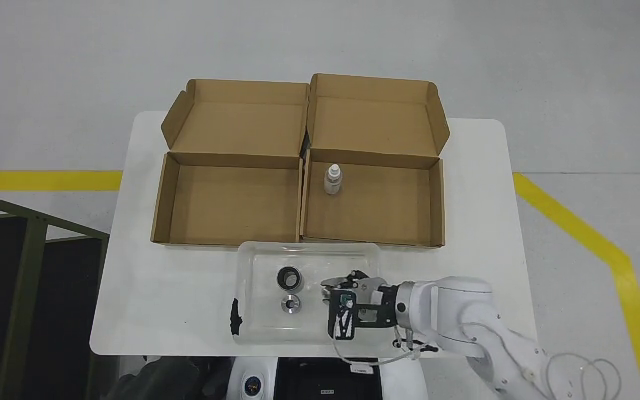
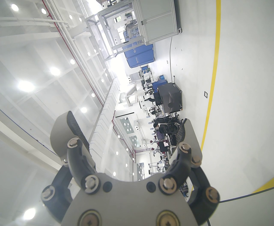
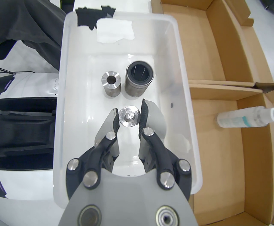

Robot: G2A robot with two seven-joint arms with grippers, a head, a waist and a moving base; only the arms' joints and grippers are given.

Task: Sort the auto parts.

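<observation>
Your white table [image 1: 470, 200] carried it all. At its far side sat two open cardboard boxes side by side, flaps back: the left box [image 1: 232, 205] and the right box [image 1: 385, 215]. Nearer the robot, touching their front walls, lay the clear plastic bin [image 1: 262, 262], with black tape [image 3: 90, 15] and a white label [image 3: 114, 32] at one end.

Your right gripper [image 3: 129, 106] was at that bin, fingers drawn in close around the flanged disc [image 3: 129, 116], one ribbed pad against each side of its rim. You could not tell whether the disc was off the bin floor. Your left gripper [image 2: 128, 119] was off elsewhere, pointed up at the hall, fingers spread wide with nothing between them.

In the right box, near its far left corner, stood a white bottle [image 1: 333, 180].

Back in the bin, just beyond the right gripper's fingertips, two parts stood upright, just beside each other: a dark bearing sleeve [image 3: 139, 80], the bigger one, with a black-rimmed open bore, and a smaller steel bushing [image 3: 111, 84] with a chamfered top and a centre hole. The disc itself was the smallest, bright silver, round, with a raised hub in the middle.
</observation>
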